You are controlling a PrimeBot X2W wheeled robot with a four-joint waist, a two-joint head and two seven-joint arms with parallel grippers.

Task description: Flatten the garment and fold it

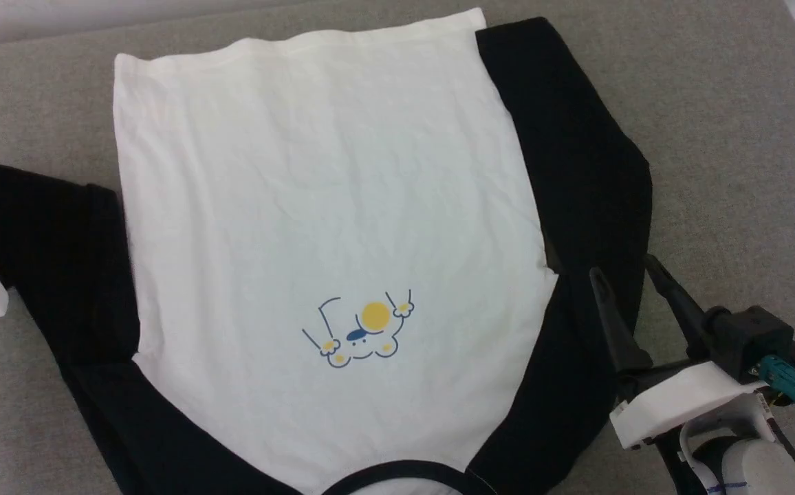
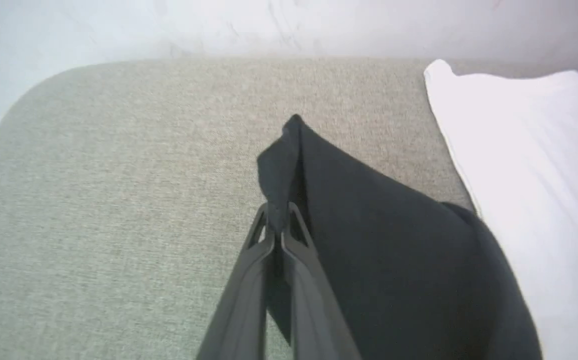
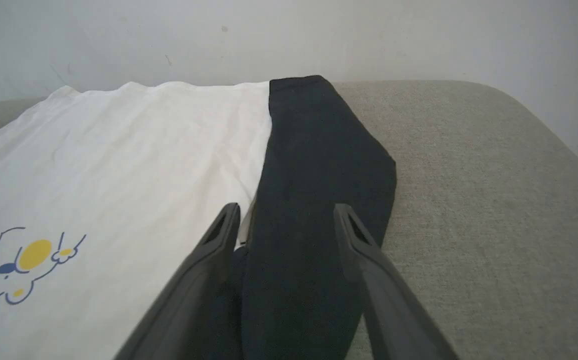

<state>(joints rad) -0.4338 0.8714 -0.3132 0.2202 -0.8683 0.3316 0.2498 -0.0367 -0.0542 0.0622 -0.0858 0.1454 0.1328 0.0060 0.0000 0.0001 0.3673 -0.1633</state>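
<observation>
Bare indoor room, home or lab unclear: a grey fabric-covered table (image 1: 714, 137) with rounded corners, a plain pale wall (image 3: 289, 35) at 12 o'clock.

The garment (image 1: 329, 206) left of the right gripper (image 1: 622, 265) is soft matt cloth, finely creased. Beneath the claw the table covering (image 1: 714, 137) is coarse woven fabric. The claw's fingers (image 1: 614, 323) are matt dark plastic, the housing (image 1: 679, 399) behind them smooth white plastic.
</observation>
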